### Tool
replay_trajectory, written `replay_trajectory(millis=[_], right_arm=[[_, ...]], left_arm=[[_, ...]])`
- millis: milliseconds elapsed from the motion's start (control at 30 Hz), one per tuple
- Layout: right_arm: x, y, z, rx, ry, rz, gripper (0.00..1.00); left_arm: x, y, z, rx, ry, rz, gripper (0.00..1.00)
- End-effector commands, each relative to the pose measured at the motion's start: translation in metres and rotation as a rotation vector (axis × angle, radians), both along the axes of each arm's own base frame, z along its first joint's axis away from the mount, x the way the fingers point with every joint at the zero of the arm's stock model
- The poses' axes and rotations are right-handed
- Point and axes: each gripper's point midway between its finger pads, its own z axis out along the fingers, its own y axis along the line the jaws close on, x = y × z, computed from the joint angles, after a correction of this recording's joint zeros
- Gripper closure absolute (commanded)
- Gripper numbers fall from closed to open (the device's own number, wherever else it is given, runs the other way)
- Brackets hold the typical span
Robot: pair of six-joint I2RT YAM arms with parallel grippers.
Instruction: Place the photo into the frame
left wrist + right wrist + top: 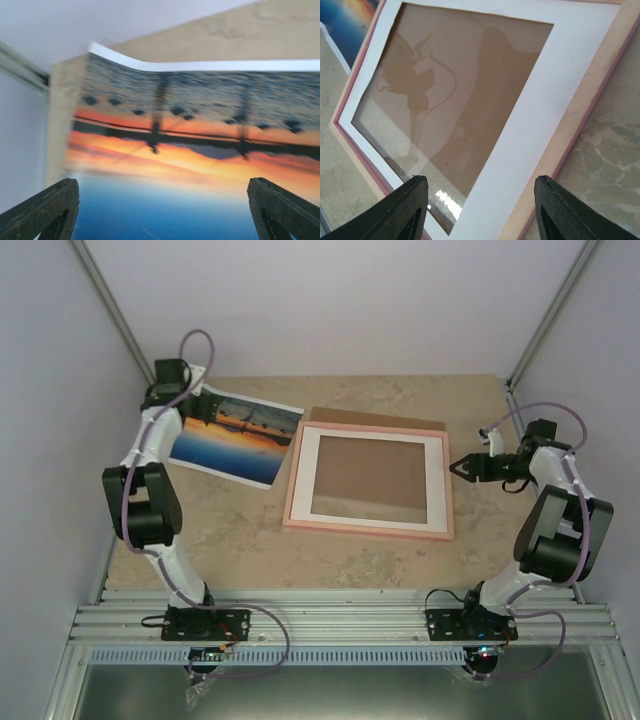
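Curling paper photo (240,435), thin pink rectangular frame (370,529), mottled tabletop (250,530)

The tabletop (230,540) is beige and stone-patterned. The photo (240,440) lies picture side up near the far left corner. The frame (368,527) lies at the centre, with a brown board (375,418) showing past its far edge.

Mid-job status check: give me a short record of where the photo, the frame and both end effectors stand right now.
photo: on the table, picture side up, left of the frame, far edge curled up
frame: flat mid-table, white mat inside, no photo in it
left end effector: open, over the photo's far left corner
right end effector: open, right of the frame, apart from it
task: photo not yet in frame
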Motion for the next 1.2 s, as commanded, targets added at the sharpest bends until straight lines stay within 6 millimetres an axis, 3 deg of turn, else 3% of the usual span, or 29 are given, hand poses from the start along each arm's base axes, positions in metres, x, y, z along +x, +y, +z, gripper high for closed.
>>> replay_trajectory(millis=[0,233,467,567,733,833,933,1167], right_arm=[[0.001,0.007,0.017,0.032,-0.074,-0.016,0.40],[-0.003,0.009,0.028,0.026,-0.108,-0.011,0.40],[-0.004,0.012,0.023,0.049,-0.097,0.002,0.41],[-0.004,0.013,0.022,0.057,-0.094,0.004,0.41],[-0.002,0.013,0.022,0.065,-0.092,0.006,0.41],[-0.002,0.013,0.022,0.066,-0.092,0.007,0.41],[-0.002,0.013,0.022,0.065,-0.095,0.008,0.41],[0.003,0.012,0.030,0.065,-0.122,0.017,0.42]], left_arm=[[0.014,0.036,-0.021,-0.027,0.066,0.011,0.05],[0.052,0.090,-0.043,-0.150,0.094,0.004,0.06],[0.066,0.143,-0.078,-0.181,0.134,0.065,0.08],[0.063,0.152,-0.096,-0.186,0.158,0.062,0.08],[0.055,0.148,-0.122,-0.229,0.213,0.035,0.13],[0.051,0.142,-0.132,-0.275,0.236,0.018,0.23],[0.051,0.135,-0.130,-0.321,0.229,-0.004,0.35],[0.043,0.120,-0.069,-0.384,0.138,-0.048,0.92]])
